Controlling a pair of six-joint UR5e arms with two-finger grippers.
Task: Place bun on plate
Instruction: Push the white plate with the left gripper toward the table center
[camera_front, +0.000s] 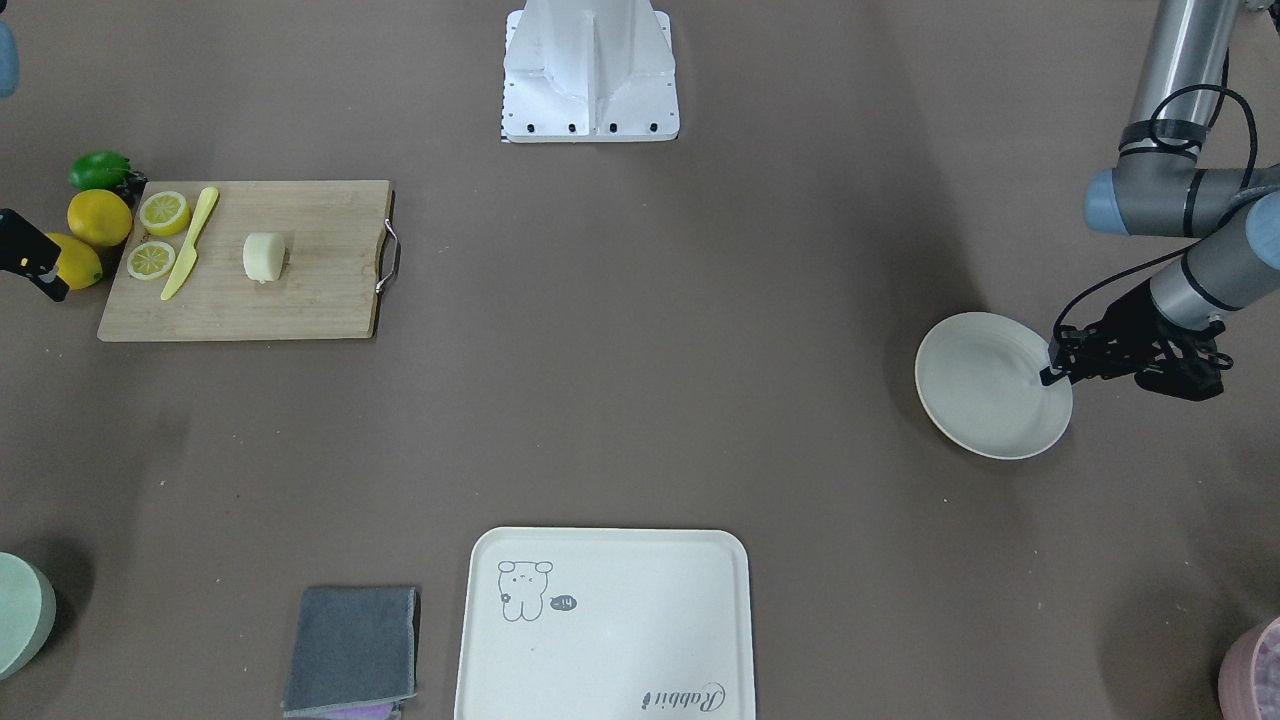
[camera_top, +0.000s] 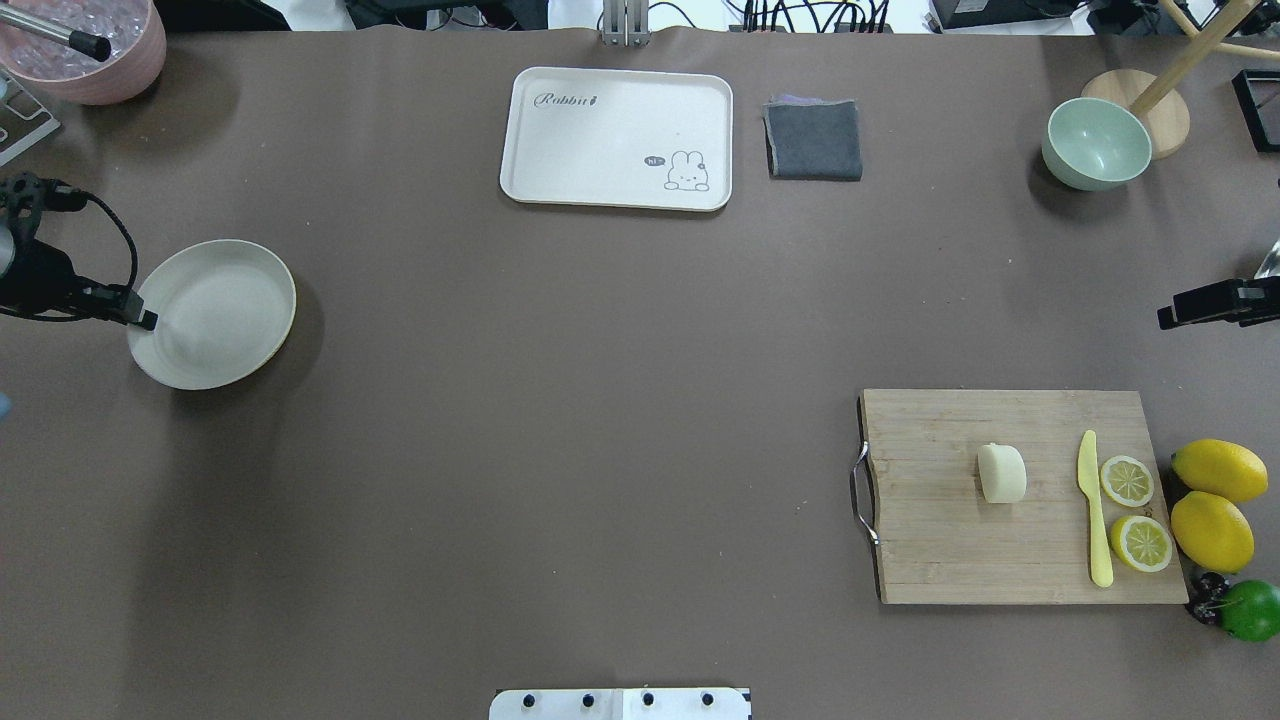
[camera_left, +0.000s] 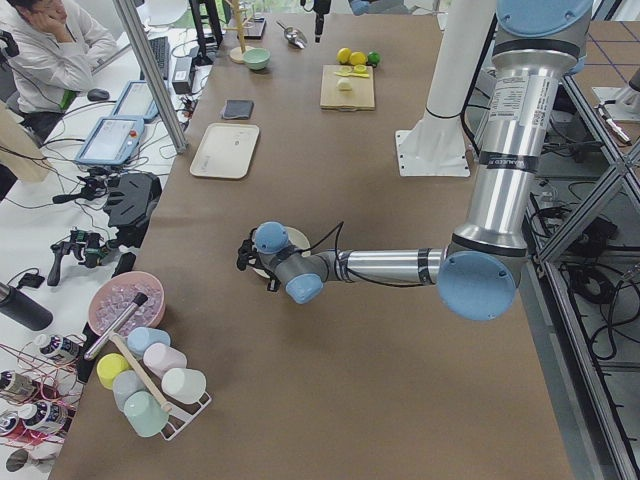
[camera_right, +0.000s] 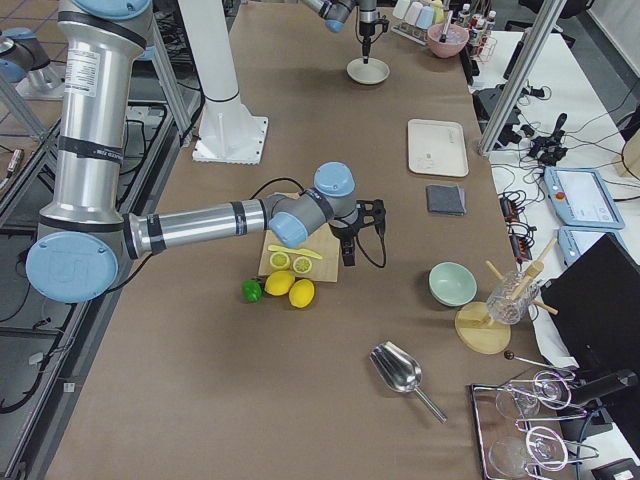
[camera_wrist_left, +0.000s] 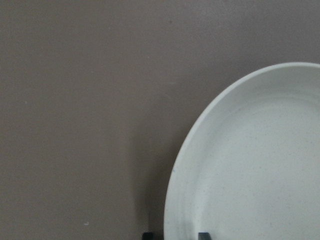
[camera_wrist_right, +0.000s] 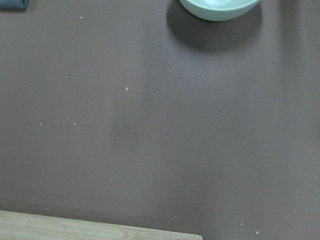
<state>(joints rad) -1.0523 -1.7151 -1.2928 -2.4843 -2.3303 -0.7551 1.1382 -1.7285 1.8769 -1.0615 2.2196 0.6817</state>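
In the front-facing view, the bun (camera_front: 264, 257) lies near the middle of the cutting board (camera_front: 300, 300), between the yellow knife (camera_front: 190, 243) and the board's handle edge. The right gripper (camera_front: 50, 287) hangs past the board's opposite short edge, by the lemons (camera_front: 98, 217), well apart from the bun. Its fingers stand wide open. The plate (camera_front: 985, 420) sits near the other end of the bench (camera_front: 640, 400), with the left gripper (camera_front: 1048, 373) at its rim.

The overhead view shows the same layout: the bun is on the board near the bench's right end and the plate is near the left end.

The left side view shows the bun as a pale speck on the far board. In the right side view the near arm covers it.

In the left wrist view, two dark fingertips (camera_wrist_left: 203, 235) stand apart. One is outside the plate's rim and one inside, with a dark gap beside the outer one.

The right wrist view shows the bench, a strip of the board's edge and a green bowl (camera_wrist_right: 220, 6).
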